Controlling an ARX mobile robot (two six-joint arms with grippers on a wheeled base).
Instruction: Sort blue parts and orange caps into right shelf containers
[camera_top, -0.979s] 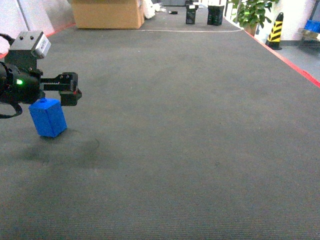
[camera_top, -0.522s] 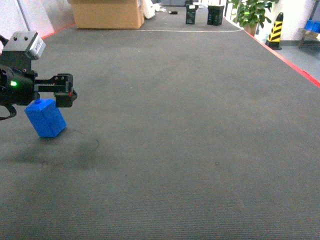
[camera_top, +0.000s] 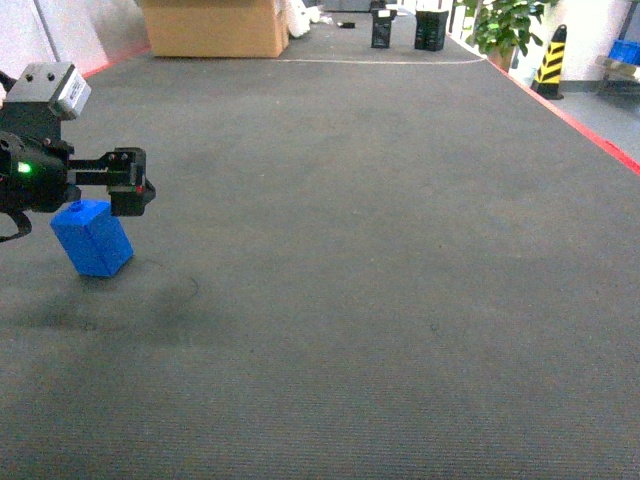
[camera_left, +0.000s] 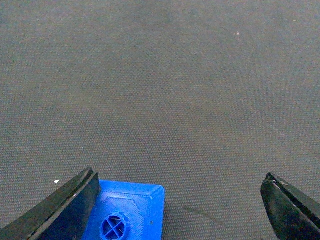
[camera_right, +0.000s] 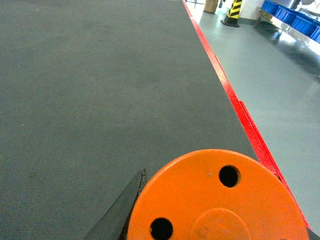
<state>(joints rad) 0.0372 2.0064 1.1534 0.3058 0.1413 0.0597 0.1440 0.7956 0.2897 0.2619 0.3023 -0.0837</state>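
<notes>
step in hand, as judged: picking up the small bright blue plastic block with a round stud on top (camera_top: 92, 237), which sits at the left edge of the head view on the dark grey textured mat (camera_top: 350, 250). the left gripper (camera_left: 180, 210) is spread wide; in the left wrist view one black finger (camera_left: 60, 210) shows at the lower left corner and the other at the lower right corner, well apart. the block lies just beside the lower-left finger, possibly touching it, and far from the other, so it is off centre between the jaws. to grip well, the gripper should shift toward the block until the stud sits midway between the fingers, then descend so the pads meet two flat opposing sides before closing. the block appears tilted in the head view; whether it rests flat cannot be told, so a slow close is advised to avoid tipping it.

the right gripper (camera_right: 220, 220) is clamped on the small orange cylinder cap (camera_right: 220, 200), judged from the cap filling the lower frame of the right wrist view with a dark finger (camera_right: 122, 210) against its left side. the cap's flat top shows two small round holes. this arm is not visible in the head view.

block condition: uniform saturated blue, box-shaped, crisp edges, cross-marked round stud on top. no shelf or crates adjacent.
</notes>
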